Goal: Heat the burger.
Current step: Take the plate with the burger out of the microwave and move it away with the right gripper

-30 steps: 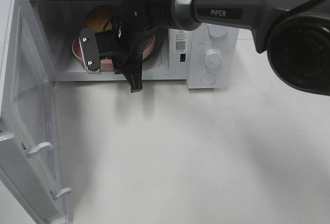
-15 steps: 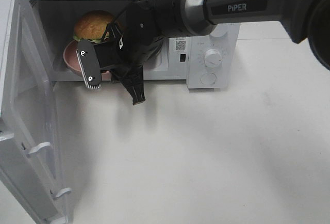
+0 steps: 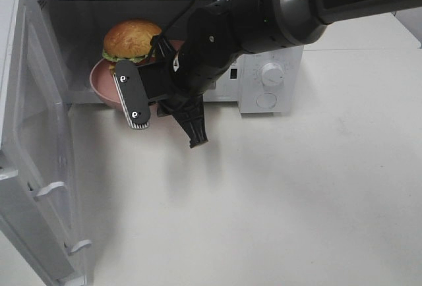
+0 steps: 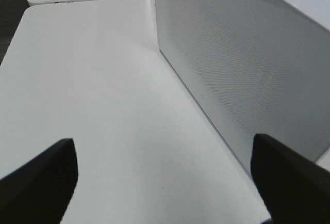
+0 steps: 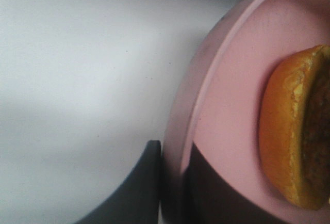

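White counter point(image 3: 277, 194) fills most of the high view, and on it we see a white microwave point(image 3: 270, 75) with its door point(image 3: 36, 154) swung wide open on the left. Our right arm point(image 3: 264, 19) reaches across from the right to the mouth of the oven cavity, where the right end effector point(image 3: 165, 105) is clamped on the near rim of a pink plate point(image 3: 102, 82). That plate sits at the cavity opening, tilted slightly, and the burger point(image 3: 130, 41) stands on it with its golden bun uppermost and green lettuce showing beneath. In the left wrist view we look along bare counter beside the grey face of the microwave's open door; the two dark fingers point(image 4: 38, 182) of the left end effector point(image 4: 165, 182) stand far apart at the frame's edges with nothing between them. In the right wrist view the pink plate point(image 5: 227, 105) fills much of the frame, its rim pinched between the dark fingers point(image 5: 136, 193) of the right end effector point(image 5: 172, 182), one finger outside the rim and one on the inner face. The burger point(image 5: 291, 131) rests on the plate near the grip, its bun edge and dark patty visible, with pale counter point(image 5: 77, 79) behind.
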Tool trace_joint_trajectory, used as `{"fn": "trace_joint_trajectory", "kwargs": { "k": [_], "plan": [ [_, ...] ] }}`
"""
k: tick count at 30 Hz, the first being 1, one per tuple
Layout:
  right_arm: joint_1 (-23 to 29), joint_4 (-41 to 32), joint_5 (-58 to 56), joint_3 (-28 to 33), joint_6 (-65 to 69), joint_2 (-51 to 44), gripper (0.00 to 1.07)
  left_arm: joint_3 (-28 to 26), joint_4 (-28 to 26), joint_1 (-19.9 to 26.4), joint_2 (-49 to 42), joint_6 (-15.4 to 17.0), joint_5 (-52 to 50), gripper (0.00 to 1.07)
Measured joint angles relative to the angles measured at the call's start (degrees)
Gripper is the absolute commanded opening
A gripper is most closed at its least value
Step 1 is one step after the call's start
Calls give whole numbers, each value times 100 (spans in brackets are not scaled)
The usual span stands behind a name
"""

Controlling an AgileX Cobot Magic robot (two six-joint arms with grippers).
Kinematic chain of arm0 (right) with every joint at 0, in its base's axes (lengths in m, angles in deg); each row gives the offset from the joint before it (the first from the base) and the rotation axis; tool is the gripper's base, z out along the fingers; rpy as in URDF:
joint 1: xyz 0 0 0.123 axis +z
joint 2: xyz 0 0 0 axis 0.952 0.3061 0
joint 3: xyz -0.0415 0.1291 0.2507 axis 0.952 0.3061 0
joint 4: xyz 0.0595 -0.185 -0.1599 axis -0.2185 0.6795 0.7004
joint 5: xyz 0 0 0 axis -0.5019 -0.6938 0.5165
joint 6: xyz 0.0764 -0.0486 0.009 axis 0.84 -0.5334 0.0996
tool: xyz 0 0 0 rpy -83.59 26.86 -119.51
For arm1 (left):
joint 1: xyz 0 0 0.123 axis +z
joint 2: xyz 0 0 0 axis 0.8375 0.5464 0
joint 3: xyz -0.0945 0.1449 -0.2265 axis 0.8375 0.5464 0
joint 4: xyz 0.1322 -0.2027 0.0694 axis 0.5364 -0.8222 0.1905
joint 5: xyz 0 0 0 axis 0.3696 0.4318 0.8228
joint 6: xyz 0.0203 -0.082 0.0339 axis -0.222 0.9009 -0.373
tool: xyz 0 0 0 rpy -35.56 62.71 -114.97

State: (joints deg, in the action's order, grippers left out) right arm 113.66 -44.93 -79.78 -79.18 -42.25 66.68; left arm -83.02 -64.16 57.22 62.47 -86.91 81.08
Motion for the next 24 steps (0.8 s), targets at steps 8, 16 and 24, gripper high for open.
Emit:
{"fn": "trace_joint_trajectory", "kwargs": {
  "k": [8, 16, 24],
  "plan": [
    [29, 63, 367, 1083, 0, -728, 0, 0, 0, 0, 0, 0, 0, 84],
    [52, 126, 527, 1977, -6, -1518, 0, 0, 0, 0, 0, 0, 0, 84],
    [92, 126, 527, 2739, 0, -2246, 0, 0, 0, 0, 0, 0, 0, 84]
  ]
}}
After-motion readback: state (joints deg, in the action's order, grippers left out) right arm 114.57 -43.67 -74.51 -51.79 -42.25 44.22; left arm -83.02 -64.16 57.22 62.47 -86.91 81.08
